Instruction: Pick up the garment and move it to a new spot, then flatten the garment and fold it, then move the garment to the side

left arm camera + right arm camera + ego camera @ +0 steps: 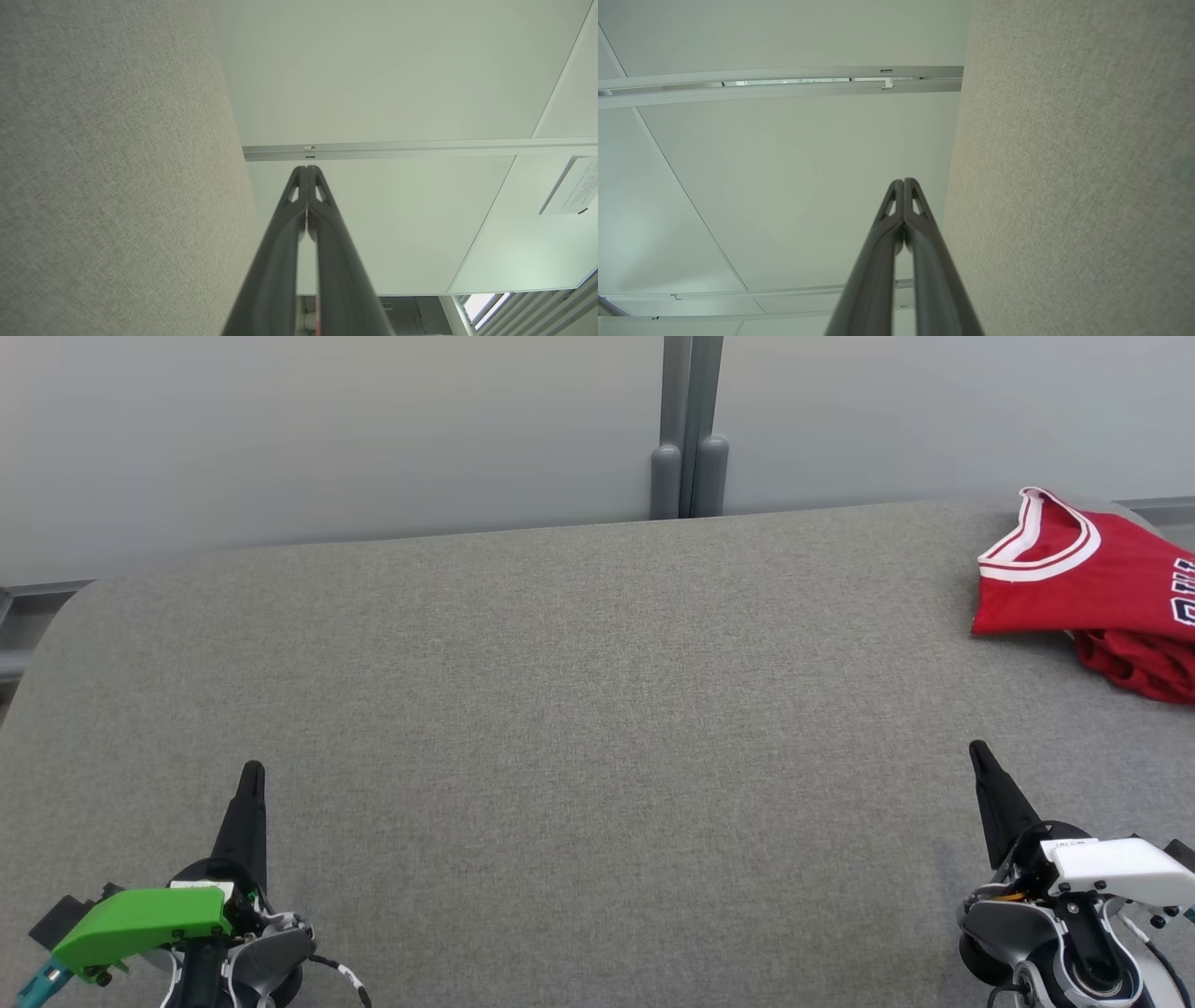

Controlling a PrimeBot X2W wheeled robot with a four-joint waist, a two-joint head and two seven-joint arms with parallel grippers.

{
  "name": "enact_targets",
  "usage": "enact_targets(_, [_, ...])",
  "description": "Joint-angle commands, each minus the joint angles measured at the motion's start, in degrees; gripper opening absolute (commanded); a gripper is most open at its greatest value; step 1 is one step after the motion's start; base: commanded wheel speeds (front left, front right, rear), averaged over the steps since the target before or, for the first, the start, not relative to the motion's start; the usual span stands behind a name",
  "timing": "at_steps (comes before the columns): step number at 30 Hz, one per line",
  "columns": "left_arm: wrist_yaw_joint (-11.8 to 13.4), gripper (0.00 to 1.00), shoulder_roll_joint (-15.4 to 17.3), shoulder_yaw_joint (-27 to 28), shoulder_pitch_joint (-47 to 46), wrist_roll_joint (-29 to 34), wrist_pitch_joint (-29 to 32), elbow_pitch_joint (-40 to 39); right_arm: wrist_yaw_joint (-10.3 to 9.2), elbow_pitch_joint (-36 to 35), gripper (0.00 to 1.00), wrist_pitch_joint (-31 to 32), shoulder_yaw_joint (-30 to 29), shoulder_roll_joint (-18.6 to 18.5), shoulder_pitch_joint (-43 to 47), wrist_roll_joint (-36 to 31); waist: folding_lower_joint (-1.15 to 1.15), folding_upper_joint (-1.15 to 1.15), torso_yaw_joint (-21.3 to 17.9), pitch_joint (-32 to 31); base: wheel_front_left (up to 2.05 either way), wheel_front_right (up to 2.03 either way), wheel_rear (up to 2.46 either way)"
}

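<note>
Head view shows left gripper [252, 769] and right gripper [977, 748] closed, empty; red garment [1074, 581] lettering [1183, 599] is cut off, unreadable.

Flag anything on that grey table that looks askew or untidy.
The red jersey at the far right of the table sits tilted, with crumpled red fabric bunched out from under its near edge. Nothing else stands out.

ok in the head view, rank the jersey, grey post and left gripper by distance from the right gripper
1. The jersey, just back and right of the right gripper.
2. The grey post, past the table edge, far middle.
3. The left gripper, across at near left.
</note>
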Motion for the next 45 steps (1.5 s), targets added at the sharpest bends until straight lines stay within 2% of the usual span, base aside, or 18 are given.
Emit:
enact_targets(1, [-0.4, 0.0, 0.0, 0.2, -0.6, 0.0, 0.0, -0.2, 0.02, -0.1, 0.0, 0.1, 0.0, -0.1, -0.5, 0.4, 0.0, 0.0, 0.0, 0.0, 0.0, 0.0, 0.0])
enact_targets(45, [-0.4, 0.0, 0.0, 0.2, -0.6, 0.0, 0.0, -0.2, 0.02, -0.1, 0.0, 0.1, 0.0, -0.1, -0.5, 0.4, 0.0, 0.0, 0.0, 0.0, 0.0, 0.0, 0.0])
